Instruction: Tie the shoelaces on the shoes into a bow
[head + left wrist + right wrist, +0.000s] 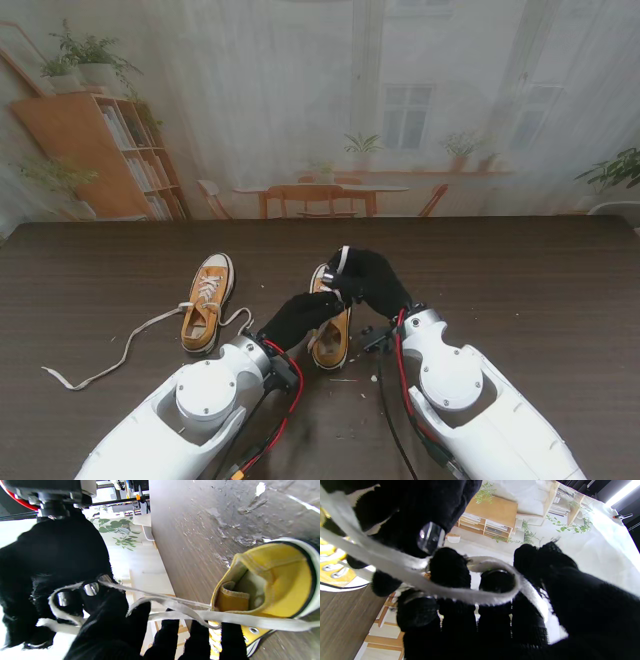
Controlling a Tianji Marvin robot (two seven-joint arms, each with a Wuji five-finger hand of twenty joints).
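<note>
My left hand (303,315) and right hand (368,278), both black-gloved, meet over the right yellow shoe (331,338) near table (520,280) centre, fingers curled and pinching its white lace (180,616). In the right wrist view the lace loops around my fingers (450,567). The left shoe (206,302) lies apart, its lace (120,355) trailing loose toward the left.
</note>
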